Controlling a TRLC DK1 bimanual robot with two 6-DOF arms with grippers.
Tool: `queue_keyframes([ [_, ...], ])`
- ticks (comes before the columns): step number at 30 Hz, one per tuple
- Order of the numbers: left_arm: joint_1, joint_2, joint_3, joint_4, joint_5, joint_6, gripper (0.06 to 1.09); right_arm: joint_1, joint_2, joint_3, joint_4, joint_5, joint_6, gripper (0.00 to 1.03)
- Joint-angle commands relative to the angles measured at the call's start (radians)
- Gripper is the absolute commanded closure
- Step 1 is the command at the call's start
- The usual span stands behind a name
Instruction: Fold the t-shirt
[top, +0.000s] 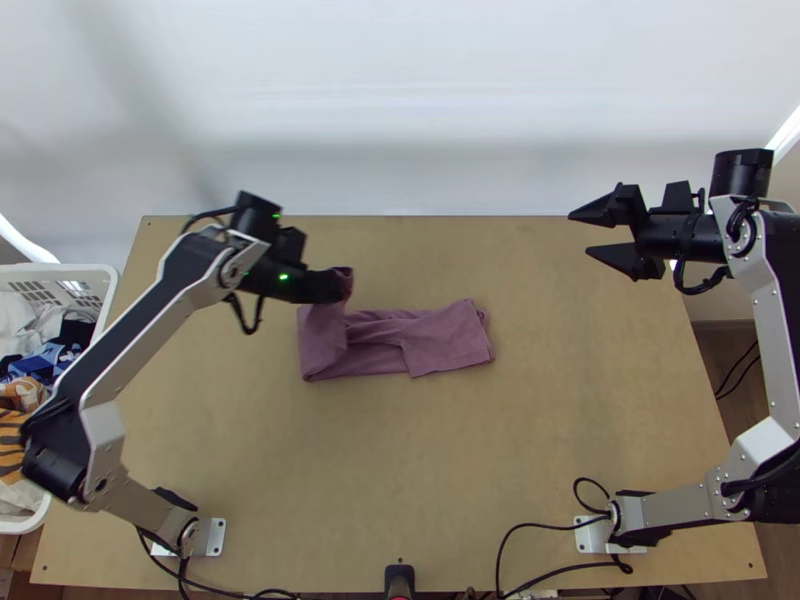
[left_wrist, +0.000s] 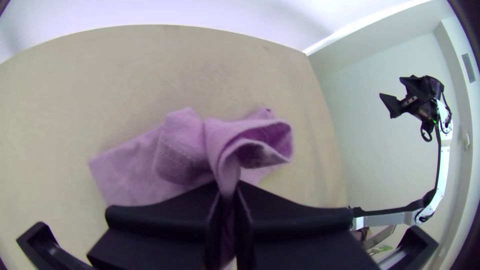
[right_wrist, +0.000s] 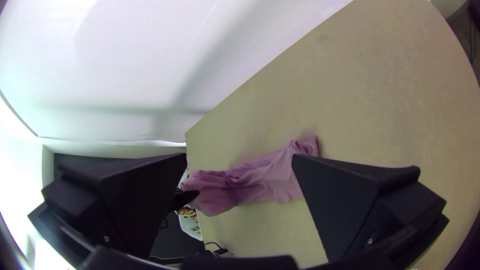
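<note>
Here, my left gripper (top: 338, 287) pinching one end of the folded mauve t-shirt (top: 448, 338), my right gripper (top: 578, 233) spread wide, well apart.

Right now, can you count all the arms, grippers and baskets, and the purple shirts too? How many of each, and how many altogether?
Shirts: 1, the purple shirt
Baskets: 1, the white basket
Arms: 2, the left arm and the right arm
Grippers: 2, the left gripper and the right gripper
Total: 6
</note>
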Motion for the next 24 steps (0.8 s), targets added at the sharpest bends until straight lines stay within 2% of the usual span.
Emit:
queue_keyframes([
  [1,-0.047,0.069,0.076,0.016,-0.012,-0.057,1.04,0.001,-0.021,-0.027,-0.007,0.025,-0.016,0.04],
  [9,-0.165,0.219,0.206,0.024,-0.032,-0.09,1.04,0.009,-0.03,-0.03,-0.007,0.062,-0.019,0.04],
  [12,-0.199,0.291,0.272,0.024,-0.037,-0.108,1.04,0.021,-0.042,-0.043,-0.007,0.117,-0.03,0.04],
  [20,-0.276,0.463,0.461,0.007,-0.043,-0.134,1.03,0.01,-0.094,-0.098,-0.007,0.159,-0.042,0.04],
  [21,-0.286,0.481,0.485,0.001,-0.043,-0.134,0.91,0.009,-0.104,-0.104,-0.01,0.162,-0.042,0.04],
  [22,-0.3,0.497,0.511,-0.008,-0.041,-0.136,0.64,0.009,-0.111,-0.115,-0.013,0.163,-0.042,0.04],
  [23,-0.311,0.513,0.531,-0.013,-0.041,-0.137,0.32,0.009,-0.119,-0.129,-0.013,0.166,-0.045,0.04],
  [24,-0.322,0.53,0.558,-0.016,-0.041,-0.136,0.07,0.01,-0.125,-0.147,-0.013,0.174,-0.054,0.04],
])
